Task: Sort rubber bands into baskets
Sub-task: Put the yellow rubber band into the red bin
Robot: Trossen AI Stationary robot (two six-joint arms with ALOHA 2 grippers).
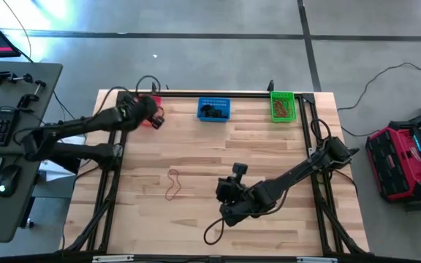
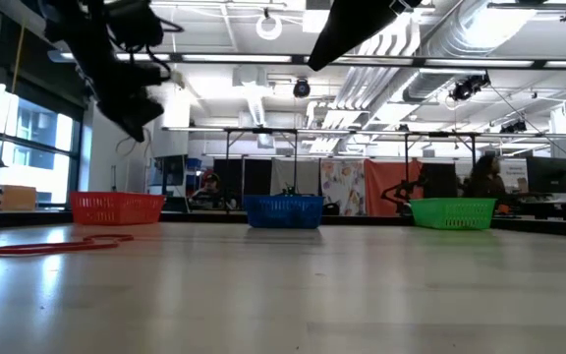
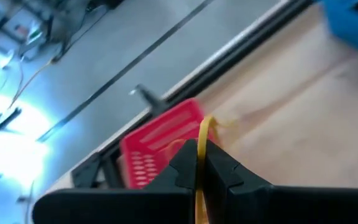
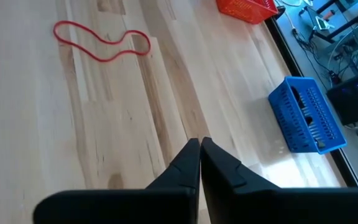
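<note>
No readable labels. Left claw (image 3: 199, 177) clamped on yellow rubber band (image 3: 202, 143) above red basket (image 3: 160, 146); right claw (image 4: 199, 163) together, empty, over tabletop (image 1: 196, 153).

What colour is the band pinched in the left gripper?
Yellow rubber band, pinched in the shut left gripper; clearest in the left wrist view.

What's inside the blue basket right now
The blue basket holds something dark, probably black bands, visible from above and through its mesh wall in the right wrist view. How many there are cannot be told; its walls hide the bottom from the low view.
</note>
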